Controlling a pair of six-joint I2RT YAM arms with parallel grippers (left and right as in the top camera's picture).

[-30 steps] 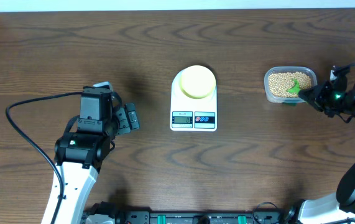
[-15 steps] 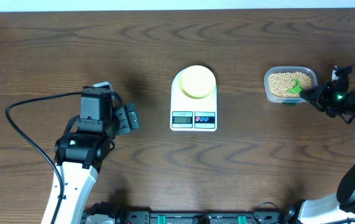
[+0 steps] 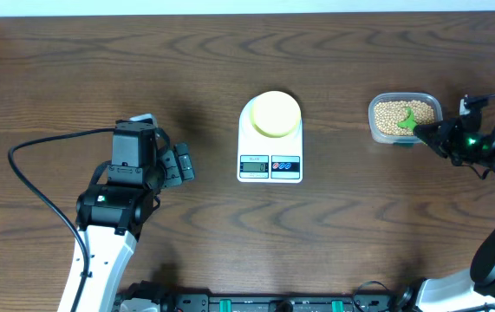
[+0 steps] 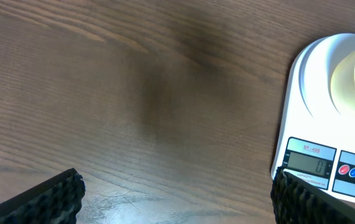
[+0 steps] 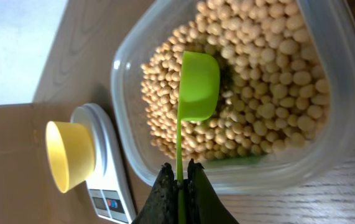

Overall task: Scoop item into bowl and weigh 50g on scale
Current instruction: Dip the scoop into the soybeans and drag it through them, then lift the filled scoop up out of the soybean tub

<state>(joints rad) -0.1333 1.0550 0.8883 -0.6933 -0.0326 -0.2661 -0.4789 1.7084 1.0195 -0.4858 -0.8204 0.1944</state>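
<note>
The beans (image 5: 264, 81) lie in the clear tub (image 5: 345, 124), which sits at 3 o'clock from the scale (image 3: 270, 166), well apart from it; I see none in the bowl (image 3: 275, 113). Over the last second the only change I register is at the tub. The green scoop (image 5: 197, 84) has shifted slightly toward 9 o'clock across the bean surface, and the right gripper (image 5: 178, 186) has crept in with it from the tub's 4 o'clock side. The jaws are clamped narrow on the thin scoop handle. The scoop's cup lies on or just over the beans near the middle of the tub. No beans show on its visible face, and I cannot tell whether that face is the hollow or the back. I judge this as the scoop being positioned for a dig, not a loaded lift, so the filling step has not yet produced a transfer. The bowl has not moved and rests on the platform at the 12 o'clock end of the scale, and the display at the 6 o'clock end appears to read zero. The left gripper (image 4: 177, 199) has also not moved. It is parked at 9 o'clock from the scale with its jaws spread wide, holding nothing, above the bare table (image 3: 230, 243).
</note>
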